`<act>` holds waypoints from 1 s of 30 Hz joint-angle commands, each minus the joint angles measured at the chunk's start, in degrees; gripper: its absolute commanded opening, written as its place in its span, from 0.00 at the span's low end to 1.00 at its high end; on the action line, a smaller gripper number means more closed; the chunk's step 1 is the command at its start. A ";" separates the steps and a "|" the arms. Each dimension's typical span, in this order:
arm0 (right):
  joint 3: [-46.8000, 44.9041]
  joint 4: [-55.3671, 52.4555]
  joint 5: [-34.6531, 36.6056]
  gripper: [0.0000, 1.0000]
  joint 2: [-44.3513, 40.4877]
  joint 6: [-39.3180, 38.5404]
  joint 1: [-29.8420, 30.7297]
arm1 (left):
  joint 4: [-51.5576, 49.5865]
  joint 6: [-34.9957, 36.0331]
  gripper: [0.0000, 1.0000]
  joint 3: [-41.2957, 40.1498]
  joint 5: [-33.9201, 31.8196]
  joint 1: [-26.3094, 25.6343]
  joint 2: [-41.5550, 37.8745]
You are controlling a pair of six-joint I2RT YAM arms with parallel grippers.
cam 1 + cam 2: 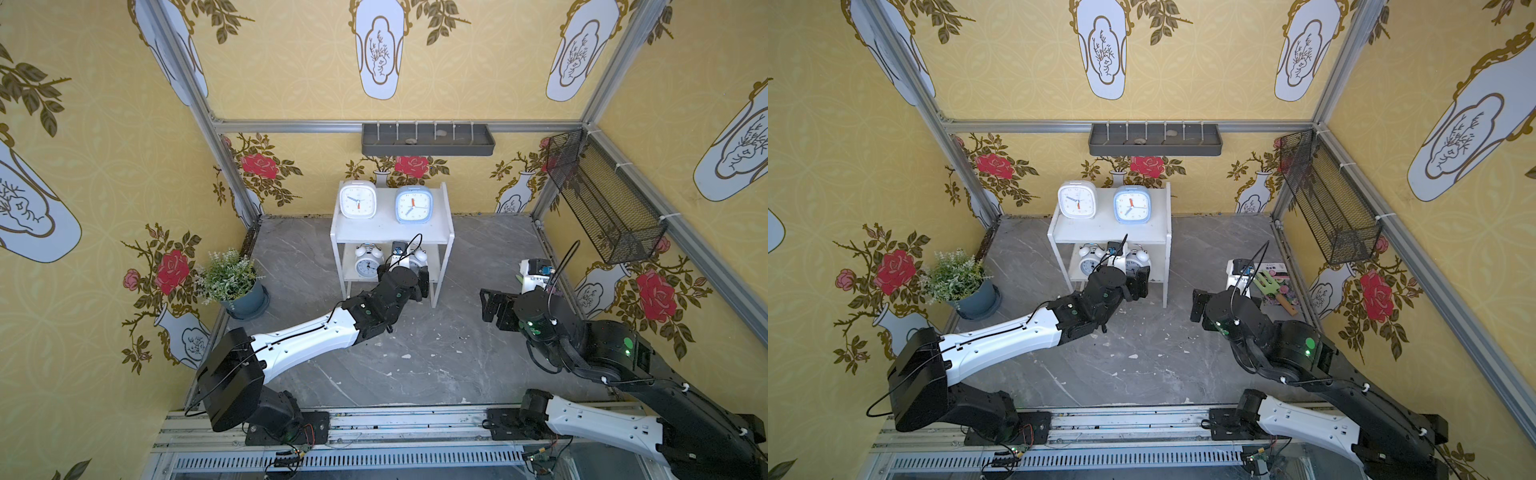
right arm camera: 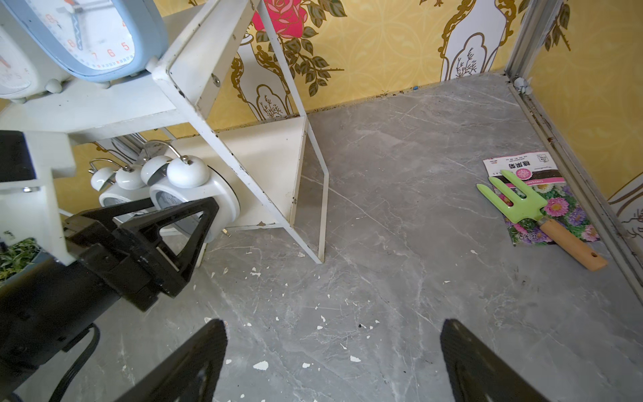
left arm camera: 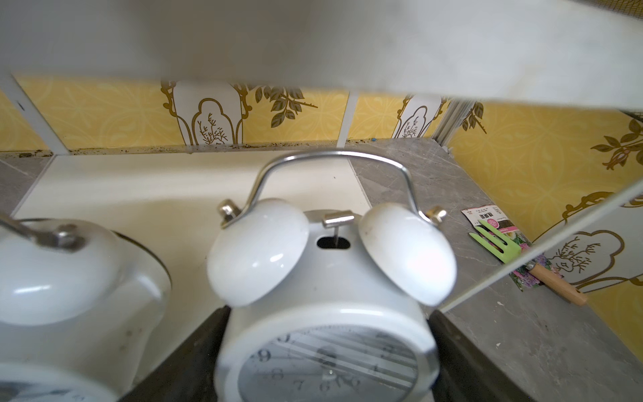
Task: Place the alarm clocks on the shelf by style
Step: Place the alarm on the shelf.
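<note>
The white two-tier shelf [image 1: 390, 235] stands against the back wall. On its top board sit a white rounded-square clock [image 1: 357, 199] and a light blue one [image 1: 413, 204]. A white twin-bell clock [image 1: 366, 262] stands on the lower board at the left. Beside it is a second twin-bell clock [image 3: 327, 278], with my left gripper [image 3: 330, 315] shut on its body, one finger against each side. In the right wrist view this clock [image 2: 208, 188] sticks out past the front edge of the lower board. My right gripper [image 2: 334, 327] hangs open and empty over the bare floor right of the shelf.
A potted plant [image 1: 230, 278] stands at the left wall. A green garden fork [image 2: 542, 209] lies on a seed packet [image 2: 522, 167] by the right wall. A grey tray [image 1: 428, 139] hangs on the back wall and a black mesh basket [image 1: 602, 199] on the right wall.
</note>
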 commanded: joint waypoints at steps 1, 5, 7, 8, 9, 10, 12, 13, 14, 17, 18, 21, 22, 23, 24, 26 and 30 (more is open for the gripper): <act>-0.58 2.79 -0.70 0.97 -1.15 -1.61 0.06 | 5.41 1.35 0.73 0.68 0.11 0.64 1.04; -0.98 3.06 -1.32 0.97 -2.17 -2.06 0.04 | 8.40 3.21 0.73 0.68 -0.70 0.77 2.08; -1.11 2.97 -1.42 0.97 -2.45 -2.20 0.04 | 9.38 3.91 0.73 0.68 -1.59 0.77 2.65; -1.11 3.00 -1.44 0.97 -2.53 -2.32 0.04 | 9.97 4.36 0.72 0.68 -1.84 0.82 2.98; -1.11 2.97 -1.45 0.97 -2.55 -2.36 0.04 | 10.30 4.47 0.73 0.63 -1.98 0.77 3.24; -1.07 2.91 -1.46 0.97 -2.62 -2.41 0.06 | 10.74 4.73 0.73 0.72 -2.03 0.77 3.61; -1.15 2.93 -1.56 0.97 -2.63 -2.58 0.04 | 11.03 5.04 0.73 1.01 -2.28 0.84 4.38; -1.18 3.00 -1.59 0.97 -2.69 -2.51 0.13 | 11.03 5.09 0.73 1.19 -2.64 0.85 4.69; -1.18 3.05 -1.71 0.97 -2.63 -2.75 0.07 | 11.26 5.10 0.73 1.14 -2.96 0.85 4.92; -1.59 3.43 -1.92 0.97 -2.87 -2.97 0.04 | 11.89 5.09 0.73 1.03 -3.72 0.90 5.44; -1.66 3.57 -1.96 0.97 -3.00 -3.03 0.04 | 11.96 5.09 0.73 1.10 -3.86 0.86 5.58; -1.96 3.72 -1.99 0.97 -3.19 -3.03 0.09 | 12.11 5.18 0.73 1.25 -3.91 0.86 6.17; -2.03 3.80 -1.99 0.97 -3.24 -3.03 0.08 | 12.09 5.27 0.73 1.29 -3.92 0.88 6.36; -2.16 3.77 -2.00 0.97 -3.28 -2.94 0.09 | 12.09 5.31 0.73 1.38 -3.81 0.88 6.50; -2.19 3.82 -2.05 0.97 -3.35 -2.93 0.05 | 12.09 5.27 0.73 1.22 -3.78 0.86 6.55; -2.42 4.07 -2.12 0.97 -3.47 -2.88 0.05 | 12.08 5.20 0.73 1.08 -3.99 0.86 6.64; -2.61 4.36 -2.15 0.97 -3.53 -2.87 0.12 | 12.18 5.10 0.73 0.38 -3.98 0.88 6.73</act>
